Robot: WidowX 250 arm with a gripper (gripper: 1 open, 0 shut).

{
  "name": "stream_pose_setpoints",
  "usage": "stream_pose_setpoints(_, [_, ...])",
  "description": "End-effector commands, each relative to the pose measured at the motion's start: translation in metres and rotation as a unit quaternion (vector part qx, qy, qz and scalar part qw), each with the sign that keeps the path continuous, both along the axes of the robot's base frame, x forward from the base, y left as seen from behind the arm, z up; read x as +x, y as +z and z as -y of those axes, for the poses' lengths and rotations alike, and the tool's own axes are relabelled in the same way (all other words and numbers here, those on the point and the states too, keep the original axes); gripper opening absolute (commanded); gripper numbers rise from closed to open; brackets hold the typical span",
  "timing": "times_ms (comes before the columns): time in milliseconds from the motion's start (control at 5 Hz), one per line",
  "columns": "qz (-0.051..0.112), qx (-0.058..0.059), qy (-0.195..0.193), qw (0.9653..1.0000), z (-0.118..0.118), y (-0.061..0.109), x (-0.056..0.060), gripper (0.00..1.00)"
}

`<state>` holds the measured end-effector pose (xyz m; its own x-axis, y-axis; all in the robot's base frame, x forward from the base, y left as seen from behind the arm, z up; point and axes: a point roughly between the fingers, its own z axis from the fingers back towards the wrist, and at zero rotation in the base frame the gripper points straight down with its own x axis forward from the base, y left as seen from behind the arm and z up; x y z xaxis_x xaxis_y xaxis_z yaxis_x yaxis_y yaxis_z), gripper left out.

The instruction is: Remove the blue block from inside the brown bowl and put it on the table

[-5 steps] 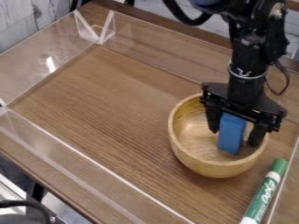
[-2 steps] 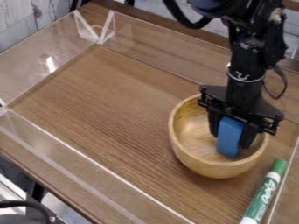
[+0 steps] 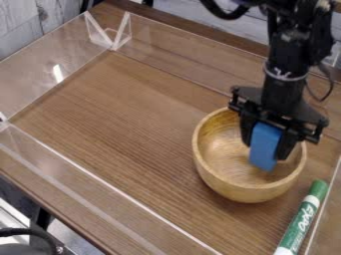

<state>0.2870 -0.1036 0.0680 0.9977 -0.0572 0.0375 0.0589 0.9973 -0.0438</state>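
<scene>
A black robot gripper [image 3: 272,142], pointing straight down, stands clamped on the upper part of a small bright-blue rectangular block [image 3: 268,148], one finger on each of its side faces. The block hangs upright within the round light-brown wooden bowl [image 3: 216,164]; its lower end lies below the near rim, and whether it touches the bowl's floor cannot be told. The bowl rests at the right of the dark-brown wood-grain tabletop [image 3: 127,120], which is bounded by low clear acrylic walls [image 3: 47,60]. A green-and-white marker [image 3: 301,218] lies just beside the bowl, at the near right.

The block appears rigid and light, probably with smooth, somewhat slippery faces. Its flat, parallel sides suit a pinch high on the body, as shown, leaving the base free to meet the table squarely. It looks sturdy rather than fragile. The thick bowl rim is the obstacle to clear; open tabletop lies to the left.
</scene>
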Motion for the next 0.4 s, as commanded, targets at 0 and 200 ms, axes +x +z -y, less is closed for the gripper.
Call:
stream_pose_setpoints(0, [0.061,-0.009,-0.002,0.9981,-0.001,0.052,0.015,0.00])
stream_pose_setpoints(200, [0.089,-0.009,-0.002,0.9960,-0.012,0.081,0.023,0.00])
